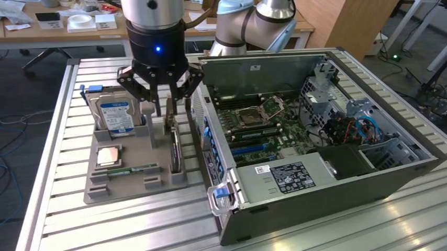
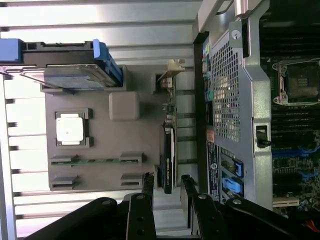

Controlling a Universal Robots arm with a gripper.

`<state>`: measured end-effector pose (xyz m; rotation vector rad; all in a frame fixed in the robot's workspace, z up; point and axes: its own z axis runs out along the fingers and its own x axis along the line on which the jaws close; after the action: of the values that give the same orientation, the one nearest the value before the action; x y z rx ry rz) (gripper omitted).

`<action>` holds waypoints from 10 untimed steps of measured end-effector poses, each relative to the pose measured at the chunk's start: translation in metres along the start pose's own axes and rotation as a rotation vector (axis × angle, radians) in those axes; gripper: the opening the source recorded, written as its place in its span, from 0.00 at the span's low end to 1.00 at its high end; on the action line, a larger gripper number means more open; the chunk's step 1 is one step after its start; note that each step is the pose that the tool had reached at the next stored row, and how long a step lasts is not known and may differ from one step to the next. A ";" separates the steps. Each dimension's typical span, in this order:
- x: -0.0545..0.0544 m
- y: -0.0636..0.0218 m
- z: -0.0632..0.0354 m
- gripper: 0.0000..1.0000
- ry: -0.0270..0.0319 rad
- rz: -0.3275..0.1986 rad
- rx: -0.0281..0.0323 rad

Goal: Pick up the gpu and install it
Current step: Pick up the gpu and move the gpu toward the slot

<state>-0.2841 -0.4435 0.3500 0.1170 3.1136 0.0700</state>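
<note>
Tool: the gripper (image 1: 172, 109) (image 2: 167, 181) hangs above the grey tray (image 1: 122, 189) (image 2: 100, 145), over the tray's side that is next to the computer case (image 1: 279, 183) (image 2: 235, 100). Its two fingers (image 2: 148, 187) are partly open and hold nothing.
Card: the gpu (image 1: 175, 151) (image 2: 169, 150) stands upright on its long edge in a slot of the grey tray, along the tray's side nearest to the computer case. Its silver bracket is at the tray's hard drive end.
Contact: one finger is on each side of the line of the gpu, and the wrist view shows a gap on both sides.
Chip: the processor chip (image 1: 108, 156) (image 2: 70, 129) lies flat in a square pocket of the grey tray, on the side away from the gpu.
Memory: the memory stick (image 1: 133, 170) (image 2: 97, 161) sits in a low slot of the tray, just beside the processor chip.
Storage: the hard drive (image 1: 116, 116) (image 2: 70, 75), with a blue-white label, stands on edge at one end of the tray.
Surface: the slatted metal table (image 1: 125, 225) (image 2: 100, 30) carries the grey tray, which lies flat on it.
Machine: the computer case is just beside the tray, with its side open upward.
Board: the motherboard (image 1: 262, 125) (image 2: 295, 125) is inside the case, further from the tray, and shows a processor socket and blue slots.
Background: a wooden desk (image 1: 70, 31) with small white boxes is well apart from the tray, behind the table.
</note>
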 end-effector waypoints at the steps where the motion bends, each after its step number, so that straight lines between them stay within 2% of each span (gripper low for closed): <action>1: 0.000 0.0000 0.0020 0.36 0.0000 0.000 -0.0001; 10: 0.003 0.0016 0.0182 0.36 0.0000 0.000 0.0000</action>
<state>-0.2865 -0.4409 0.3318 0.1171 3.1136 0.0700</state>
